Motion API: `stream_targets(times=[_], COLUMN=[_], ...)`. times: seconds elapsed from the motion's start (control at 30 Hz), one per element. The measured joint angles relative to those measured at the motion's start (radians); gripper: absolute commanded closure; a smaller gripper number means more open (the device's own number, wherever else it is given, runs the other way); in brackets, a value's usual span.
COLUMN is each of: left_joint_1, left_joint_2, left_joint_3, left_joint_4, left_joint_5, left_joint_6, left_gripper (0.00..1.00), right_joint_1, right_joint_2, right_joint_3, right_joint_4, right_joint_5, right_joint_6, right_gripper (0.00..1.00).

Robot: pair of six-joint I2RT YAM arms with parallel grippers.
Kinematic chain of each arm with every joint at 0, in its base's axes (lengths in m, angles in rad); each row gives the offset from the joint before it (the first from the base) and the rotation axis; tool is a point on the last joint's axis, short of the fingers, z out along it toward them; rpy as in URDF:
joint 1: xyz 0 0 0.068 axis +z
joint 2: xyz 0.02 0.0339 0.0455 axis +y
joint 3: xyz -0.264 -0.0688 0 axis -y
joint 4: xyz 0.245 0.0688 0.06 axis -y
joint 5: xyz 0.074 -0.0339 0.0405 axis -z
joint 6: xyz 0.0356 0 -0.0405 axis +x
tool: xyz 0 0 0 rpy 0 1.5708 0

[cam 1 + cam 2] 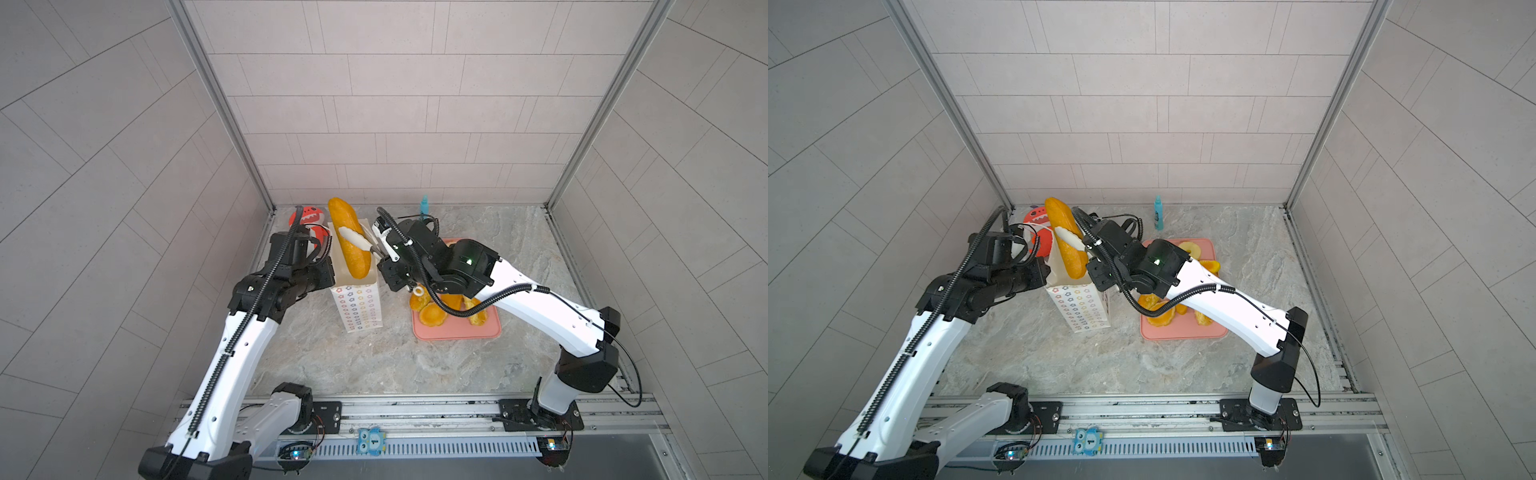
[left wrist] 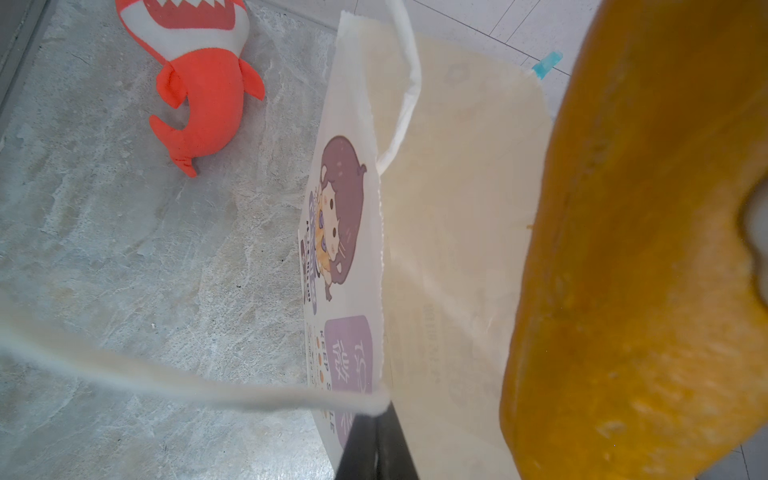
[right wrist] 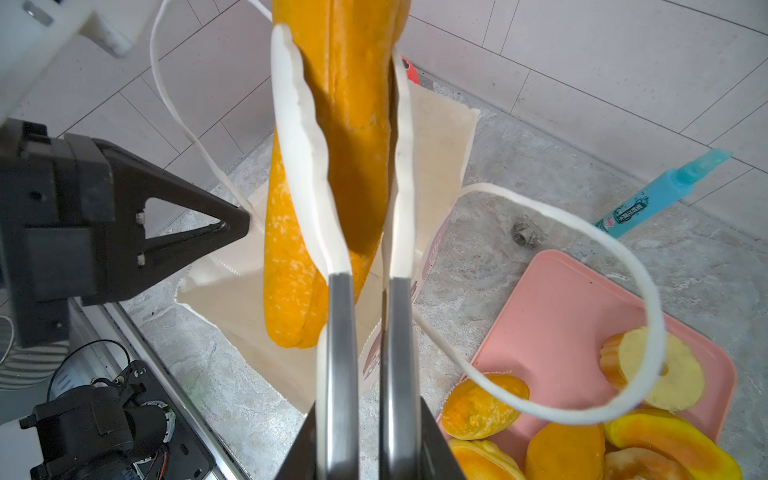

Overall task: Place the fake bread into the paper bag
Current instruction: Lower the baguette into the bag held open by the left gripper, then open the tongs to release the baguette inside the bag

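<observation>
Right now the right tool (image 3: 340, 41) is closed part-way, its two white fingers (image 3: 303, 137) pressed against opposite sides of the loaf (image 1: 356, 262), which they grip near its middle. The loaf hangs tilted. Its lower end sits just inside the open mouth of the bag (image 1: 359, 307), and its upper end rises well above the rim, leaning toward the back wall in both top views.

The left tool (image 2: 376, 415) is fully closed, pinching the bag's rim where a cord handle (image 2: 187, 386) is fixed; the right wrist view shows its black tip at that edge. The bag stands upright on the worktop (image 1: 332, 365), its patterned side panel facing the camera.

The rest of the bread (image 1: 432, 316) lies on the pink tray (image 1: 457, 334), just to the right of the bag and partly hidden under the right arm; a pale ring (image 3: 673, 374) is among the pieces. A red shark (image 1: 307, 218) lies behind the bag on its left, and a blue bottle (image 1: 1158, 212) stands by the back wall.
</observation>
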Motion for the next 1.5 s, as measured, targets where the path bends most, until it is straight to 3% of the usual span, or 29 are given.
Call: stream_targets(times=[0.53,1.0,1.5], left_joint_1=[0.000,0.000,0.000], left_joint_2=[0.000,0.000,0.000], left_joint_3=[0.000,0.000,-0.006], left_joint_4=[0.002,0.003,0.005], left_joint_5=[0.000,-0.001,-0.003], left_joint_6=[0.000,0.000,0.000], left_gripper=[0.95,0.95,0.95], right_joint_1=[0.002,0.002,0.002], right_joint_2=[0.000,0.000,0.000], right_joint_3=[-0.026,-0.027,-0.027], right_joint_4=[-0.001,0.000,0.000], right_joint_5=[0.021,0.034,0.058], right_joint_6=[0.000,-0.003,-0.002], right_gripper=[0.65,0.51,0.53])
